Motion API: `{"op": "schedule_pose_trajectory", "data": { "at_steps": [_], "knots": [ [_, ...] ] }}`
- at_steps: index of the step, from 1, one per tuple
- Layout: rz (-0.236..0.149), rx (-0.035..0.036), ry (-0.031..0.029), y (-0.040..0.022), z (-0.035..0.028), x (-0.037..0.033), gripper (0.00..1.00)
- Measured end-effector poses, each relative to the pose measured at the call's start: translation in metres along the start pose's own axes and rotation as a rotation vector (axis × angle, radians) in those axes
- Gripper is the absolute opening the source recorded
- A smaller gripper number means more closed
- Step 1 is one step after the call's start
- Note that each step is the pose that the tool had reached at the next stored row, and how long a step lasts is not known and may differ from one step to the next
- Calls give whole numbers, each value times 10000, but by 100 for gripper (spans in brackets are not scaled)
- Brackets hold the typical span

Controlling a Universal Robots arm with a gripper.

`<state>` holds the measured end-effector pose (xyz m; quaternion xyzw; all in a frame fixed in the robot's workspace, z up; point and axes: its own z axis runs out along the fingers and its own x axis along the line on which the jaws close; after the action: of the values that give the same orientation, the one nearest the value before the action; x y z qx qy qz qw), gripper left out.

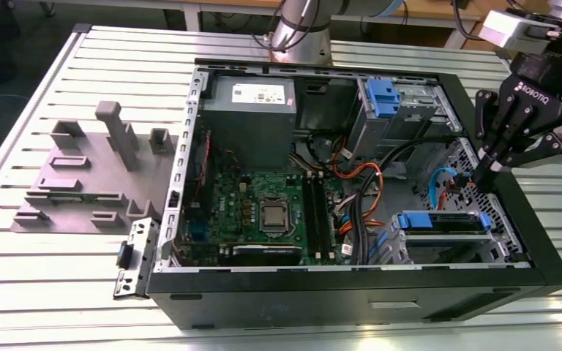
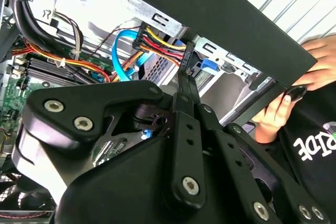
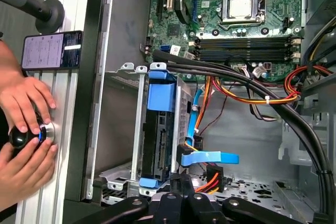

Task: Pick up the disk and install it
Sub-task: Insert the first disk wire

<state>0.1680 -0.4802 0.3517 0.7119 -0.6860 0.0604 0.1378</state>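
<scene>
Your tool [image 1: 476,174] hung over the end of the open computer case [image 1: 359,292] at the exterior view's right, its black fingers [image 1: 496,139] drawn together to a point and reaching down inside the case wall. In the second wrist view those fingertips [image 2: 185,80] met at the black connector [image 2: 185,59] on the bundle of red, yellow and black wires; whether they actually pinched it, you could not tell from these frames.

The disk [image 1: 442,221] already sat in the drive cage [image 1: 447,245] in the case's near corner at the exterior view's right, its blue carrier frame showing along the top. In the first wrist view the disk [image 3: 159,129] stood edge-on between the cage's metal walls, with a blue cable [image 3: 210,157] just beside it.

The motherboard [image 1: 261,212] lay flat in the middle of the case. A grey fixture block [image 1: 96,175] rested on the slatted desk [image 1: 47,292], right beside the case. A person's hands [image 3: 23,129] rested on a round knob beside the case.
</scene>
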Motion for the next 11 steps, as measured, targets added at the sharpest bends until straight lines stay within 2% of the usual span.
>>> {"op": "schedule_pose_trajectory", "data": {
  "at_steps": [7,11],
  "knots": [
    [0,0,4,0,0,0,11],
    [-3,-2,6,-10,-1,0,35]
  ]
}}
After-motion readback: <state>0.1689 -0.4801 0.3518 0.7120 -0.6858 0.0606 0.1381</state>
